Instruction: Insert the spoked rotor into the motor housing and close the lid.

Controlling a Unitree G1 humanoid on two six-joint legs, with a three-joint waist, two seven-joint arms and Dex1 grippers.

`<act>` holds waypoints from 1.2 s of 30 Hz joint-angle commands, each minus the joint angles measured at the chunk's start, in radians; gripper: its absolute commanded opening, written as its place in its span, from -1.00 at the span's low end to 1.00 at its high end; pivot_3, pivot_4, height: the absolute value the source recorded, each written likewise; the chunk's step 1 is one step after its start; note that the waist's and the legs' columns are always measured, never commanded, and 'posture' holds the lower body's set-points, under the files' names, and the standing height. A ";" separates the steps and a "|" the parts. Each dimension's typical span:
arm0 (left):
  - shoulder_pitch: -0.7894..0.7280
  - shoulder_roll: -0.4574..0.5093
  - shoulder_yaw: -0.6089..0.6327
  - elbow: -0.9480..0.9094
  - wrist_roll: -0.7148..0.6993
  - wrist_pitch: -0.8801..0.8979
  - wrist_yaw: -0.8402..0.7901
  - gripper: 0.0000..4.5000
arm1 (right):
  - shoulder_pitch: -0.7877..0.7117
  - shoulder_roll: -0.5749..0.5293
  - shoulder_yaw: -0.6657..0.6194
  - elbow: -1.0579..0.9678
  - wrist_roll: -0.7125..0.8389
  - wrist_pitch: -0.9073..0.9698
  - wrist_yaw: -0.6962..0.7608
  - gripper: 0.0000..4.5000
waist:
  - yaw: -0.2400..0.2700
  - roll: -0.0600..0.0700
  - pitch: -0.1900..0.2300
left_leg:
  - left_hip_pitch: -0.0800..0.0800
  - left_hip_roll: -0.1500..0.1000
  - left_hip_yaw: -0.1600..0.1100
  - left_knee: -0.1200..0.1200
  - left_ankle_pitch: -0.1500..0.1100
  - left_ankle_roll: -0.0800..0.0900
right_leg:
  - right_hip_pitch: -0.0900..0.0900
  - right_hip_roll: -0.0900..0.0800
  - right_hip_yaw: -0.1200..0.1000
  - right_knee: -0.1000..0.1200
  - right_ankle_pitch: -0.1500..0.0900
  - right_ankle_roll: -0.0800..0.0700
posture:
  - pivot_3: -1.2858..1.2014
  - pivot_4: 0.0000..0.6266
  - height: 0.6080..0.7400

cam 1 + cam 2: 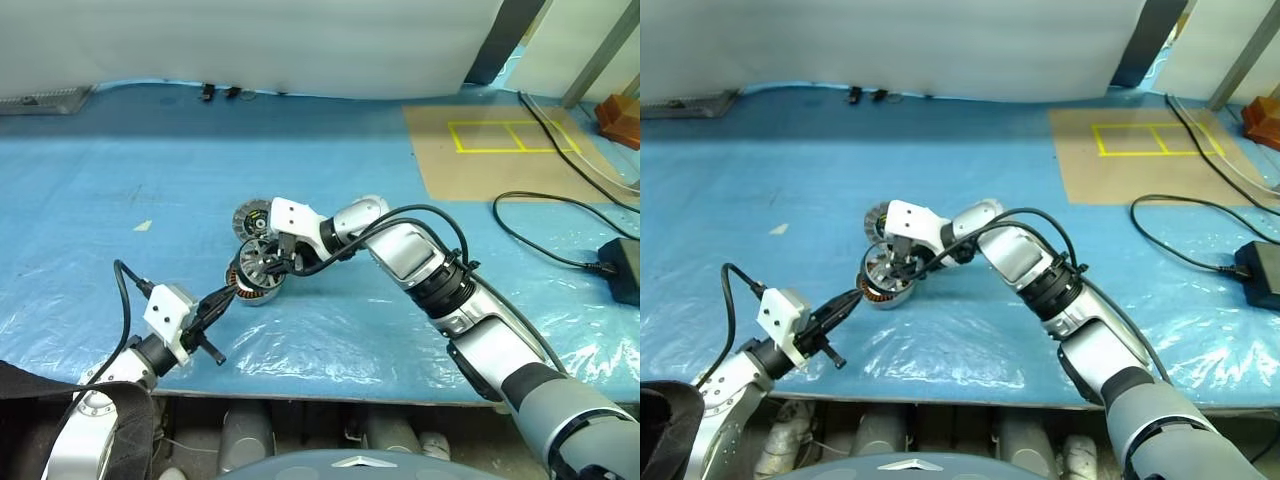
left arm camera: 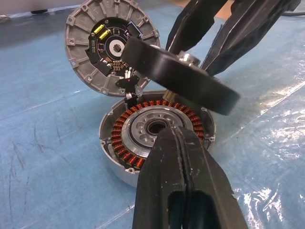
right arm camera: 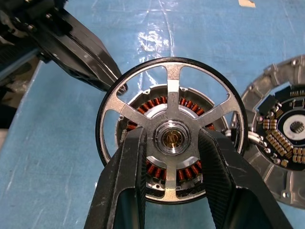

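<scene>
Right now the right gripper (image 3: pixel 169 143) is partly closed on the spoked rotor (image 3: pixel 172 130), a small round wheel with a dark rim, shiny silver spokes and a brass-centred hub; its two black fingers (image 3: pixel 125 176) press in from either side of the hub, passing between the spokes. It holds the rotor tilted just above the motor housing (image 2: pixel 157 138), a shallow round silver-grey metal cup ringed inside with copper-brown windings around a pale central hub; whether the rotor's low edge touches the housing rim I cannot tell. The left gripper (image 2: pixel 178 143) is clenched shut on nothing, its black fingertips pressed together and pointing at the near wall of the housing, very near the rim, though contact is hard to make out. Just beside the housing, on its far side, leans the lid (image 2: pixel 109 45), a round grey ribbed disc whose open face shows a dark circuit board with small yellow parts; thin wires run from it down to the housing rim, and the rotor hides part of its lower edge. In the right wrist view the lid is cut off at the frame's edge. The housing stands on a tabletop (image 1: pixel 120 200) covered in crinkled, glossy blue plastic sheet. Well away from the housing, black cables (image 1: pixel 540 215) trail across the sheet.
</scene>
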 commanded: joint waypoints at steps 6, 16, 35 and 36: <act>-0.001 0.009 0.002 -0.026 0.002 -0.007 0.000 -1.00 | -0.043 0.049 -0.011 0.018 -0.007 -0.012 -0.029 -0.43 | 0.000 0.000 0.000 | 0.000 0.000 0.000 0.000 0.000 0.000 | 0.000 0.000 0.000 0.000 0.000 0.000 | 0.03 -0.52 1.00; 0.002 0.009 0.006 -0.027 0.005 -0.007 0.004 -1.00 | -0.003 0.072 0.017 0.085 -0.040 -0.043 -0.051 -0.43 | 0.000 0.000 0.000 | 0.000 0.000 0.000 0.000 0.000 0.000 | 0.000 0.000 0.000 0.000 0.000 0.000 | 0.03 -0.52 1.00; -0.001 0.012 0.007 -0.022 0.007 -0.007 0.007 -1.00 | 0.044 0.075 0.064 0.093 -0.079 -0.084 -0.041 0.14 | -0.001 0.000 0.000 | 0.001 0.000 0.000 0.000 0.000 0.000 | 0.000 0.000 0.000 0.001 0.000 0.000 | 0.03 -0.52 1.00; -0.002 0.013 0.006 -0.022 0.007 -0.006 0.006 -1.00 | 0.043 0.081 0.057 0.099 -0.082 -0.097 -0.051 0.30 | 0.000 0.000 0.000 | 0.001 0.000 0.000 0.000 0.000 0.000 | 0.000 0.000 0.000 0.000 0.000 0.000 | 0.03 -0.52 1.00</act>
